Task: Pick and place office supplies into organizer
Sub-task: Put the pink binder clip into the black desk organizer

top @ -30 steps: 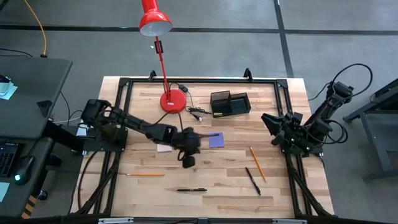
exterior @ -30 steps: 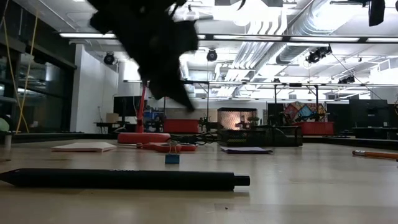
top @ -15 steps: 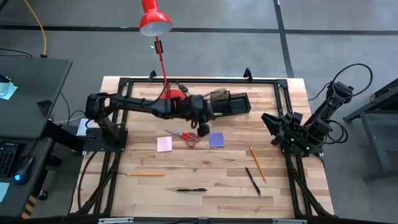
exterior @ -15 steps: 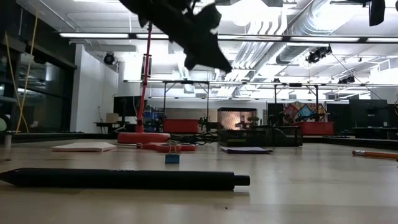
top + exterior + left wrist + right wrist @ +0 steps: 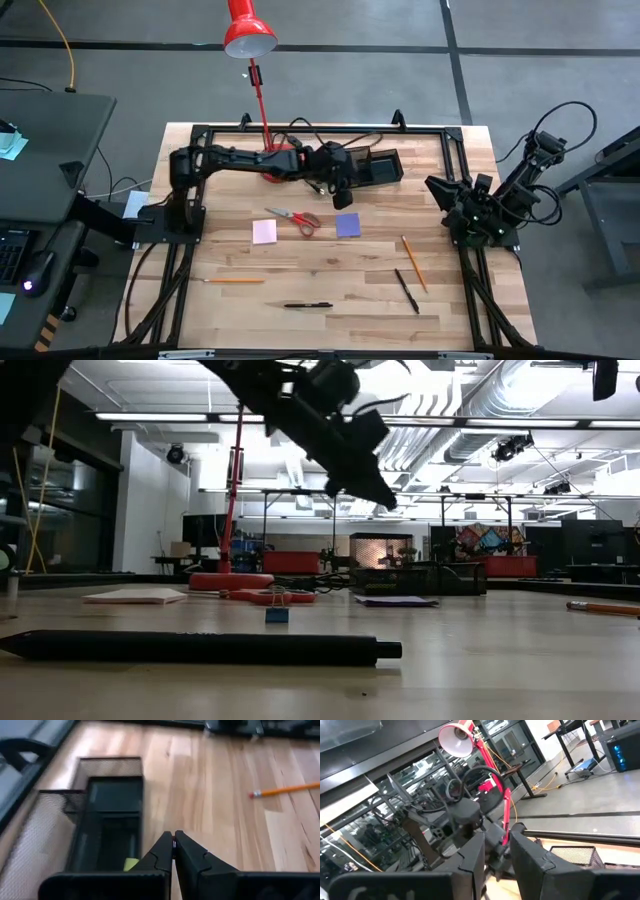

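Note:
The black mesh organizer point(image 5: 372, 167) stands at the table's far middle. Its compartments show in the left wrist view point(image 5: 112, 779), with a small yellowish piece point(image 5: 131, 864) inside. My left gripper point(image 5: 344, 195) is shut, with nothing visible between its fingers point(image 5: 174, 840). It hovers above the table at the organizer's left near corner and also shows in the low view point(image 5: 385, 500). Red-handled scissors point(image 5: 295, 218), a pink pad point(image 5: 264, 232) and a purple pad point(image 5: 348, 224) lie flat on the table. My right gripper point(image 5: 497, 855) is open and waits at the right edge point(image 5: 455, 205).
Orange pencils point(image 5: 233, 281) point(image 5: 414, 262) and black pens point(image 5: 308, 305) point(image 5: 406, 290) lie on the near half. The red lamp's base point(image 5: 280, 162) and a black cable point(image 5: 318, 182) sit left of the organizer. A small blue clip point(image 5: 277, 615) stands on the table.
My left gripper has gone from above the scissors and the purple pad toward the table's far edge and to the right, up to the organizer's left end. The scissors, which the arm hid before, now show.

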You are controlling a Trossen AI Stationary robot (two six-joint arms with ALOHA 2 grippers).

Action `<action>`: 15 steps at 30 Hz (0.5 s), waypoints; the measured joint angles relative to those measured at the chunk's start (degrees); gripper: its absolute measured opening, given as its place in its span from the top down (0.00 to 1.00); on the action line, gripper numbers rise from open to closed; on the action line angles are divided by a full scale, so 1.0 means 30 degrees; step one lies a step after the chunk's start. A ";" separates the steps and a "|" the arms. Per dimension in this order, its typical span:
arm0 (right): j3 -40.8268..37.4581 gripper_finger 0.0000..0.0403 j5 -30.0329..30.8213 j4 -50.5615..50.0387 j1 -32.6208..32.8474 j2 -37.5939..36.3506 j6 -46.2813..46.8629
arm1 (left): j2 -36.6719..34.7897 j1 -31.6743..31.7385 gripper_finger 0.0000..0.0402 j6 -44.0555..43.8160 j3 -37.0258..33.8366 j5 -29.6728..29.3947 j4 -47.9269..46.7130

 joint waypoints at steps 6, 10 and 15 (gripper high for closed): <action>0.0000 0.79 0.0053 -0.0046 0.0000 -0.0013 -0.0002 | 0.1878 0.0232 1.00 0.0969 0.3062 -0.0321 -0.2386; 0.0000 0.79 0.0105 -0.0112 0.0000 -0.0007 -0.0009 | 0.2878 0.0566 1.00 0.1154 0.4122 -0.0342 -0.3281; 0.0000 0.79 0.0396 -0.0207 0.0000 -0.0007 -0.0002 | 0.3617 0.1161 1.00 0.0999 0.4391 0.0389 -0.3223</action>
